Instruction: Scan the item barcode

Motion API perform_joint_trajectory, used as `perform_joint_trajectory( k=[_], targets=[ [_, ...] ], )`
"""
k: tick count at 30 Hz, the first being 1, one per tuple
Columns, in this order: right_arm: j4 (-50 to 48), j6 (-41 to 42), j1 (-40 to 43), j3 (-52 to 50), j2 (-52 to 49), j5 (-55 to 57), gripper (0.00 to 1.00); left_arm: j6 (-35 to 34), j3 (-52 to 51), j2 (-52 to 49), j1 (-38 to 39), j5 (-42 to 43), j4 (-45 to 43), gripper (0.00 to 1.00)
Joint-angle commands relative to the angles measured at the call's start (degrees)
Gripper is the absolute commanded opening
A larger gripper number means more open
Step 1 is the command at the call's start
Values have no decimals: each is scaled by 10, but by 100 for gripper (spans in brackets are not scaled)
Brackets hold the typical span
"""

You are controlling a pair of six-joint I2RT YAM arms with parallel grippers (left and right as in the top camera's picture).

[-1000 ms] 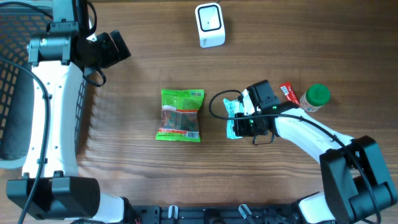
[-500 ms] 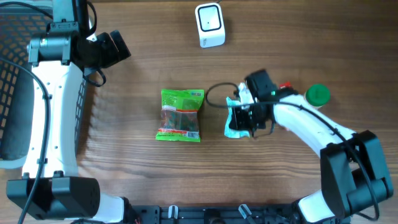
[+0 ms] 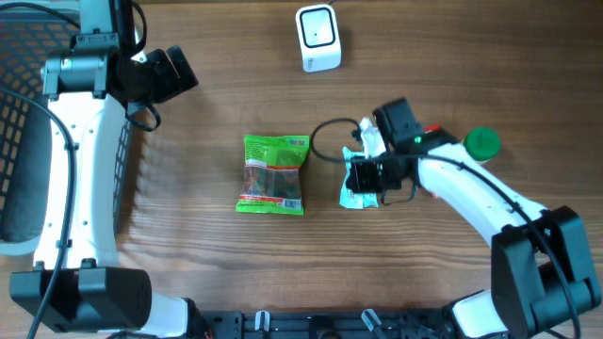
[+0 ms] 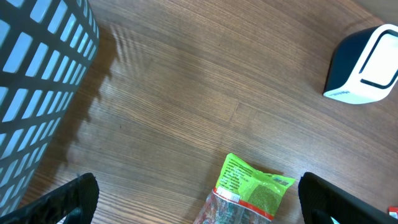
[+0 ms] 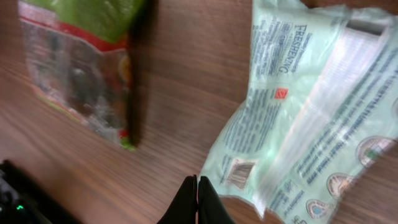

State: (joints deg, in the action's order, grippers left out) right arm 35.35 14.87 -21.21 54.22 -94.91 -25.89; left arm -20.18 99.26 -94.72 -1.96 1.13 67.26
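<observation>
A pale mint packet (image 3: 354, 193) lies right of the table's middle, its barcode (image 5: 235, 171) facing up near one corner. My right gripper (image 5: 197, 180) hovers over that packet (image 5: 311, 106); its fingers are pressed together just left of the packet's edge, with nothing visibly between them. In the overhead view the same gripper (image 3: 366, 175) covers part of the packet. The white scanner (image 3: 317, 38) stands at the far edge, also visible as the scanner (image 4: 367, 62) in the left wrist view. My left gripper (image 4: 199, 208) hangs open above bare wood, far to the left.
A green snack bag (image 3: 274, 174) lies at the table's middle. A green-capped bottle (image 3: 482, 143) and a red item (image 3: 431, 130) sit behind the right arm. A black mesh basket (image 3: 19, 94) fills the left side.
The right wrist has shifted a little toward the far edge and turned over the mint packet, which slid slightly with it. The left arm has not moved.
</observation>
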Motion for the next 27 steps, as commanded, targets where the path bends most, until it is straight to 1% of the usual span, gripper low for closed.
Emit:
perform_joint_trajectory(
  k=[1,5,7,8,10,12,14,19,23,24,27],
  targets=[
    [-76,21,-2,-79,4,9,4,9,-1,0,-2,-4,-1,100],
    [-162,52,-2,-148,4,50,4,9,-1,0,-2,-3,-1,100],
    [-174,46,-2,-160,4,49,5,9,-1,0,-2,-4,-1,100],
    [-173,39,-2,-159,4,40,6,9,-1,0,-2,-4,-1,100],
    [-168,12,-2,-151,4,3,12,9,-2,0,-2,-3,-1,100],
    [-152,-12,-2,-129,6,-57,17,9,-2,0,-2,-4,-2,100],
    [-129,-13,-2,-99,11,-94,21,9,-2,0,-2,-3,-1,100],
    [-41,-30,-2,-7,38,-100,24,9,-2,0,-2,-4,-1,100],
    [34,-28,-1,76,62,-52,30,9,-1,0,-2,-3,-1,100],
    [49,-27,-1,96,65,-34,33,9,-2,0,-2,-4,-1,100],
    [90,-22,2,141,66,15,45,9,-1,0,-2,-3,-2,100]
  ],
)
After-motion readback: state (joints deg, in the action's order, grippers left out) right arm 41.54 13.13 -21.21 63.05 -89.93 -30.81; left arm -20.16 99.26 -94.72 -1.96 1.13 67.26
